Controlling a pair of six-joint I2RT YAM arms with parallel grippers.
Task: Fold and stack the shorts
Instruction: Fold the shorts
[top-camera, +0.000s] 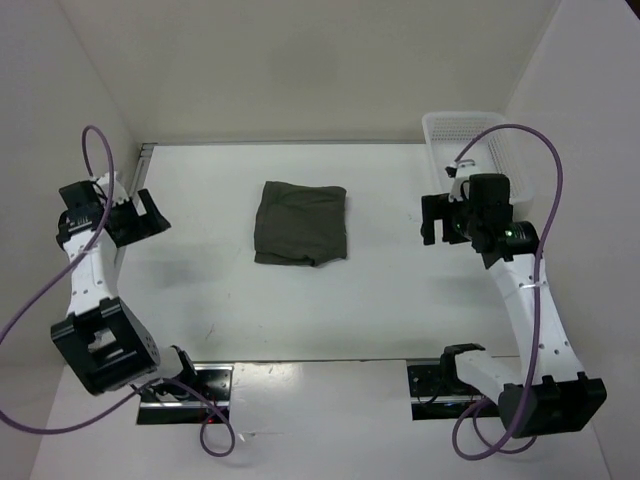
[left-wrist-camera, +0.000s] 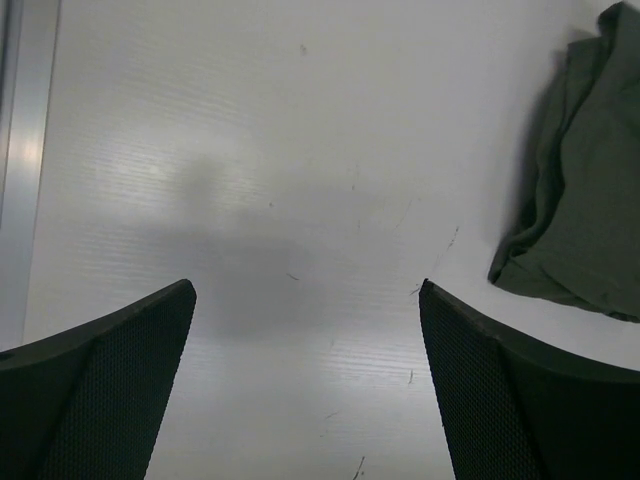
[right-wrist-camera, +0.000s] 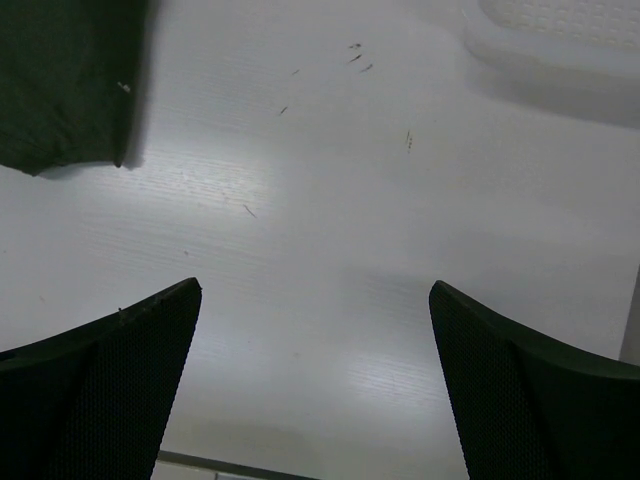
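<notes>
White table holds folded shorts squarely between the left gripper and right gripper, both wide apart, empty, right marginally nearer.

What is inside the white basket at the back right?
Only bare white mesh shows inside the basket. The right arm and its purple cable cover the near end, so that part is unseen.

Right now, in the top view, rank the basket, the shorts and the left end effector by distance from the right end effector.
1. basket, just behind the right end effector, far right.
2. shorts, folded at table centre.
3. left end effector, far left side.
</notes>
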